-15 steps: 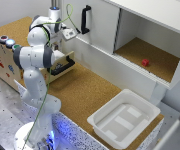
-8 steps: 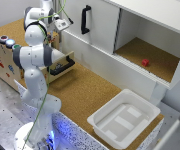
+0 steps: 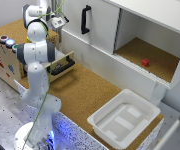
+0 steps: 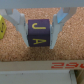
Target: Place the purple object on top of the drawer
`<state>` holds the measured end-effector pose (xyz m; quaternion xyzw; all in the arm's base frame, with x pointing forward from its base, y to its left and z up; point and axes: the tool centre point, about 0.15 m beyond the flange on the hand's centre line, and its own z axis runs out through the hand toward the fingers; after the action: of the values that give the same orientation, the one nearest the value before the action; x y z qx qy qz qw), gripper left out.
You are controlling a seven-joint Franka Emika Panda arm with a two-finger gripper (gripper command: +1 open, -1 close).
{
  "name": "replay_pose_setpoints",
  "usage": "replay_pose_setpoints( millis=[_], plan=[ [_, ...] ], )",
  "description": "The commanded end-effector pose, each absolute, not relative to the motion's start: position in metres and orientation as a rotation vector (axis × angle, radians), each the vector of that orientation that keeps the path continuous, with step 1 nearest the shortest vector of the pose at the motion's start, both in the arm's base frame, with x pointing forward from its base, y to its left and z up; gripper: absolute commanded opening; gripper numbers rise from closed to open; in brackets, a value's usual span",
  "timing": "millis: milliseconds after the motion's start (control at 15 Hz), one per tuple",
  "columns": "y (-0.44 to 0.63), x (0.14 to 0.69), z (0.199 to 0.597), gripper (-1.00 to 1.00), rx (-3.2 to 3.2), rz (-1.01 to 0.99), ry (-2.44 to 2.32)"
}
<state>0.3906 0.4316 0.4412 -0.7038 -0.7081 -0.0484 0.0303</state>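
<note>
— Where's the block (image 4: 38, 32)?

— Between the two gripper (image 4: 39, 33) fingers, over the cork top of the wooden unit (image 3: 2, 64). The drawer (image 3: 63, 65) sticks out below, toward the exterior view's right.

— And the rest?

— The cabinet (image 3: 97, 27) stands behind; a small cube (image 3: 145, 62) sits in its open compartment. The tray (image 3: 123, 118) rests in front, on the table (image 3: 80, 92).

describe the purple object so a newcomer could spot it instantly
Find the wooden box unit with the drawer. In the wrist view, over its cork top, the gripper brackets a purple cube. It alone bears yellow letters, "J" and "A"; the neighbour is yellow-green.
</note>
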Motion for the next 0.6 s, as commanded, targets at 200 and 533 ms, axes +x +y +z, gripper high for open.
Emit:
replay_pose_setpoints(
  millis=[200, 533],
  plan=[
    [0.45, 0.391, 0.462, 1.0, -2.235, 0.069, -2.198],
    [0.431, 0.381, 0.473, 1.0, -2.3, 0.055, -2.129]
  ],
)
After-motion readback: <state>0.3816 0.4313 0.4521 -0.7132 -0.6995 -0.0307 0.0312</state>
